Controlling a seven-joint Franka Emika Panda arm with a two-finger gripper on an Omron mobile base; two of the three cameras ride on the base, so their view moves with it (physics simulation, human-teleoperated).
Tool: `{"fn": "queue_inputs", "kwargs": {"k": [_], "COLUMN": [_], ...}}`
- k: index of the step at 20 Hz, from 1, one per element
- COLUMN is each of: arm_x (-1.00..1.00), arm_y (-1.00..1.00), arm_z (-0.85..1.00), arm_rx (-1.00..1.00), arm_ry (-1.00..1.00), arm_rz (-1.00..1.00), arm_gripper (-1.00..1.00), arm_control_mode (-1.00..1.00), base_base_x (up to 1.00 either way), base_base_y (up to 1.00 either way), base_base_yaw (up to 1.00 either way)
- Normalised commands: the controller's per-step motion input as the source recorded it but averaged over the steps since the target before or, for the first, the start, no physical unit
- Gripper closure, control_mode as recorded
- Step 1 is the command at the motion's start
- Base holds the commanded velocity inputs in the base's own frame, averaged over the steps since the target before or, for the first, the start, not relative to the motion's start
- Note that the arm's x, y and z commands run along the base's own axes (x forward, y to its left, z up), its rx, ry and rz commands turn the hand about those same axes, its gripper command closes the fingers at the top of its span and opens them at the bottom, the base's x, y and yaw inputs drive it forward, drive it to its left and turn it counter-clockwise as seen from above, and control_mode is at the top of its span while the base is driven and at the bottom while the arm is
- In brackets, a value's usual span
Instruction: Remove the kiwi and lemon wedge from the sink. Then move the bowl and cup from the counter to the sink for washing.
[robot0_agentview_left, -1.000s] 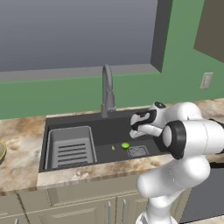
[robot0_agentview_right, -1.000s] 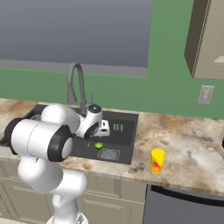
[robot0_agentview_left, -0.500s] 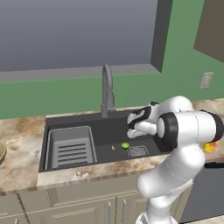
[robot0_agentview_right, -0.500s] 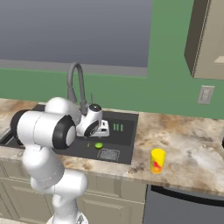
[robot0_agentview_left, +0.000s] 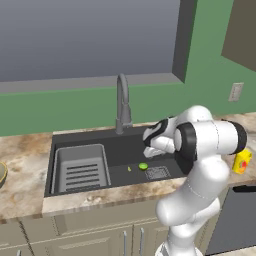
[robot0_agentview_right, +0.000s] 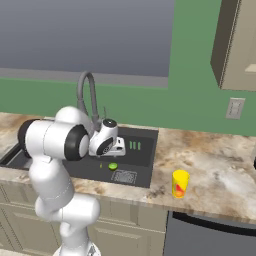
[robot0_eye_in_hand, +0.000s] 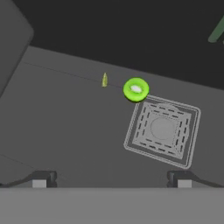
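flat even rendered light, soft blur, faint shadows.

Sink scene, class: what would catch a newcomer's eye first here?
The bright-green kiwi stands out on the dark sink floor, right beside the square drain, with the tiny lemon wedge close by. The gripper hangs above them, and the yellow cup sits on the counter.

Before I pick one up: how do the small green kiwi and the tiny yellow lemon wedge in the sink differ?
The bright-green round kiwi is clearly larger than the pale-yellow lemon wedge, a thin sliver. The kiwi is a disc with a pale centre; the wedge is narrow and pointed. The kiwi lies at the corner of the square drain; the wedge lies farther from it. Both rest apart on the dark grey sink floor.
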Motion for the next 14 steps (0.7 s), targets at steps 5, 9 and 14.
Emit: {"fn": "queue_inputs", "kwargs": {"k": [5,9,14], "arm_x": [0.17,0.18,0.18], "arm_y": [0.00,0.00,0.00], "arm_z": [-0.14,-0.13,-0.14], "arm_rx": [0.00,0.00,0.00], "arm_ry": [0.00,0.00,0.00], "arm_rz": [0.00,0.00,0.00], "arm_gripper": [-1.00,-1.00,-1.00], "arm_control_mode": [-1.00,-1.00,-1.00], "base_base_x": [0.00,0.00,0.00], "base_base_y": [0.00,0.00,0.00], "base_base_yaw": [0.00,0.00,0.00]}}
